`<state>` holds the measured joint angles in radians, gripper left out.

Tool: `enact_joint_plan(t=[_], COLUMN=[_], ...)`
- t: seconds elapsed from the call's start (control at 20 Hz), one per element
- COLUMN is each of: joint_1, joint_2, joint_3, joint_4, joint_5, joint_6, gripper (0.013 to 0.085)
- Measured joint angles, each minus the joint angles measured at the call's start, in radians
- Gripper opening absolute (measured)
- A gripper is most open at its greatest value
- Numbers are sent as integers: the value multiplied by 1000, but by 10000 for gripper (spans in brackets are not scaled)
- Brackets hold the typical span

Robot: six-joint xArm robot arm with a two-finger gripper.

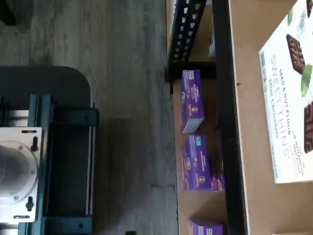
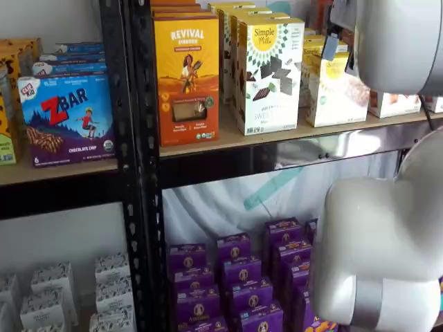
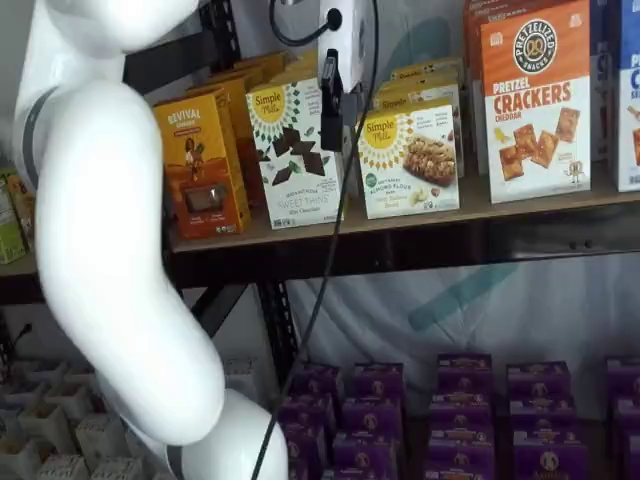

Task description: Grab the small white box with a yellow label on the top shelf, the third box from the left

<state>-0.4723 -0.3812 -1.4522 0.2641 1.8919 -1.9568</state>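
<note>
Both shelf views show the small white box (image 3: 409,162) upright on the top shelf (image 3: 420,235), long axis up and down, its yellow sunburst logo and cookie picture facing out. Just beside it, the gripper (image 3: 331,92) hangs side-on; its fingers are spread wide.

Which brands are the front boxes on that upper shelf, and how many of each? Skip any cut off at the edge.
Revival: 1, the orange box
Simple Mills: 2, the tall white box and the small white box
Pretzelized: 1, the crackers box
Total: 4
</note>
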Motion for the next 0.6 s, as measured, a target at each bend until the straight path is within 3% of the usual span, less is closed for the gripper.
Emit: enact_joint_plan(t=[0.15,0.3,0.4,0.6], joint_1=[28,20,1,-53], joint_2=[4,-10,-22,-51], joint_3=[-14,-2,13,56], joint_4=[-67,-71,-44,56], joint_5=[33,35,19,-59], joint_6=[5,-2,-11,-33], gripper=[850,850,850,850])
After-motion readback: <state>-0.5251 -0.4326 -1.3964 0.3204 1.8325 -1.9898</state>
